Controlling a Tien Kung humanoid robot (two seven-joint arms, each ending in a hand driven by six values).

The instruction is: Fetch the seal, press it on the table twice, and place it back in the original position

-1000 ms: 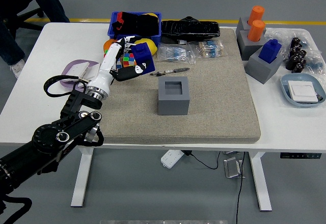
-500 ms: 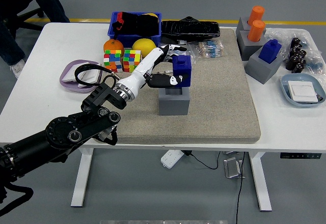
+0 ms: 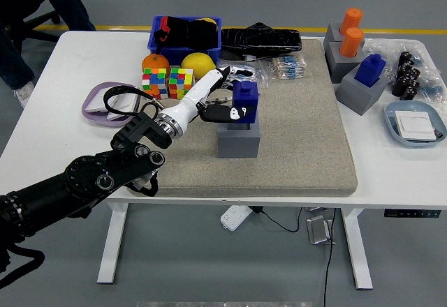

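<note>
Gripping blue seal [image 3: 246, 100] | left robot hand [image 3: 222, 108] | above grey holder [image 3: 239, 139] | no legible writing

The blue block-shaped seal [image 3: 246, 98] hides part of the opening of the grey square holder [image 3: 238, 138]. The black left arm's shoulder end runs off the picture's lower left corner. Contents of the clear plastic packets [image 3: 289, 65] are too small to tell.

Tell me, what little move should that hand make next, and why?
Probably lower the blue seal straight down. The left hand grips it over the grey holder, whose square socket sits directly beneath, so it looks lined up but perhaps not fully seated.
</note>
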